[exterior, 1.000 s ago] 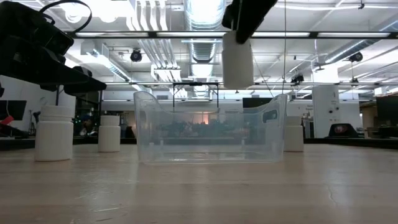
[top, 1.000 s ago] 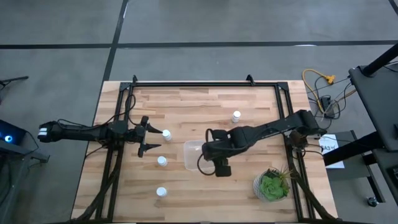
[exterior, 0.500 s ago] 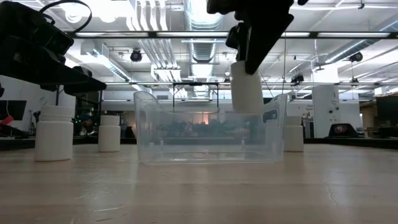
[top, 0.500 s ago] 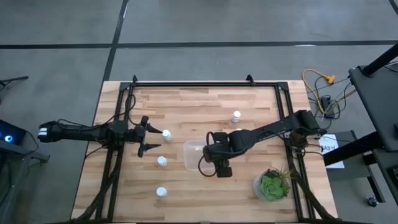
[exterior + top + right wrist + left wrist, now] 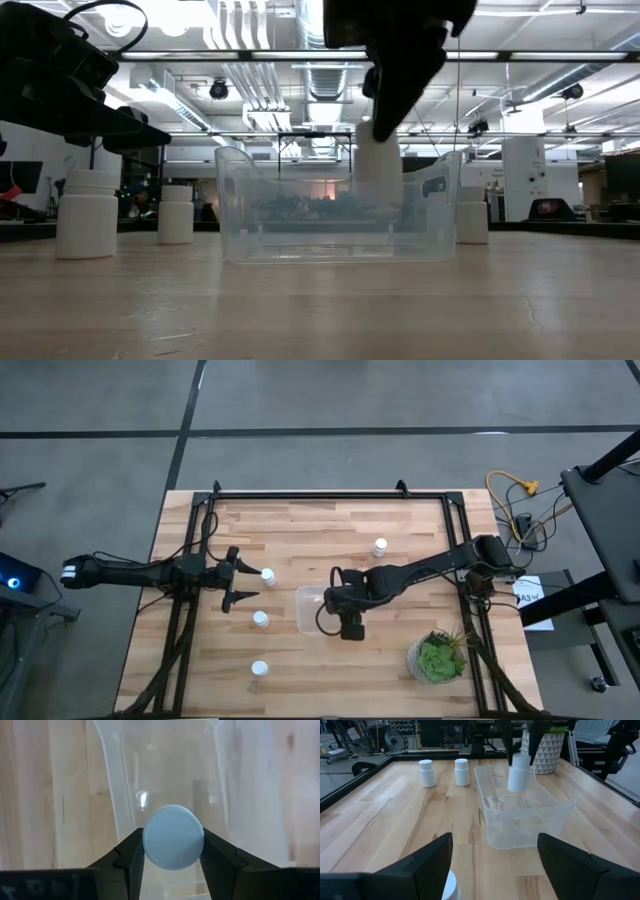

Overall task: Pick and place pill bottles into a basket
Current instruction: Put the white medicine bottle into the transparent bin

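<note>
One pill bottle [image 5: 378, 165] clamped at its cap by right gripper [image 5: 173, 851], lowered upright into clear basket [image 5: 308, 610] at table centre. Left gripper [image 5: 238, 582] at nine o'clock, jaws wide, empty, beside another bottle [image 5: 268, 575]. Further bottles [image 5: 260, 619] at seven and one o'clock.

White pill bottles [image 5: 427, 773], clear basket [image 5: 520, 822], pale wood-grain table [image 5: 320, 525], green plant [image 5: 437, 658]

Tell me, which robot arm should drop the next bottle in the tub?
Right, probably: the right gripper already pinches a pill bottle over the basket. The left gripper waits open beside another bottle.
</note>
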Robot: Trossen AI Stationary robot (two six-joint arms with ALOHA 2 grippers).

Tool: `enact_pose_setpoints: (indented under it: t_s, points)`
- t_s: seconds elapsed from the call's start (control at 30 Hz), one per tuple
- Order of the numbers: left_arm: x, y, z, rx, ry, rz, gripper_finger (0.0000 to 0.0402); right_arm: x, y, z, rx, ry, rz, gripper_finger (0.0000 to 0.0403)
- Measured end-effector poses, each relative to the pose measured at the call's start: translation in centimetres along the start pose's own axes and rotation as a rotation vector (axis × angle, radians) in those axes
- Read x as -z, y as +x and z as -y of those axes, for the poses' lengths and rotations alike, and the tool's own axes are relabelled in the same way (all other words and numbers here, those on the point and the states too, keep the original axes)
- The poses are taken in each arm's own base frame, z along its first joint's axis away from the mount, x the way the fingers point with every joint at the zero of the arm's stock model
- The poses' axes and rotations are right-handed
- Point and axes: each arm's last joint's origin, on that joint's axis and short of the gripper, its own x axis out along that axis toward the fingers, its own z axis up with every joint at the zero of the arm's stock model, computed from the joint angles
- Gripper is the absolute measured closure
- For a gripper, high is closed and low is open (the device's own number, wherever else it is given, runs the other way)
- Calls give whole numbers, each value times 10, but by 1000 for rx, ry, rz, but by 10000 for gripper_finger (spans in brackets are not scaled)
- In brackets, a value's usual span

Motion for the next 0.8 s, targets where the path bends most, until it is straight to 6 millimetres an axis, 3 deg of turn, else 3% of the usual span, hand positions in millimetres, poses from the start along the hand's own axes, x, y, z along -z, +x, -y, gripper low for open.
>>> enact_pose_setpoints:
  t_s: [0.2, 0.8]
  points:
    - [0, 0, 0, 0, 0, 0, 127, 11, 12, 1, 6, 59, -30, 259]
    - [0, 0, 0, 0, 0, 0, 127, 15, 9, -7, -5, 71, -42, 259]
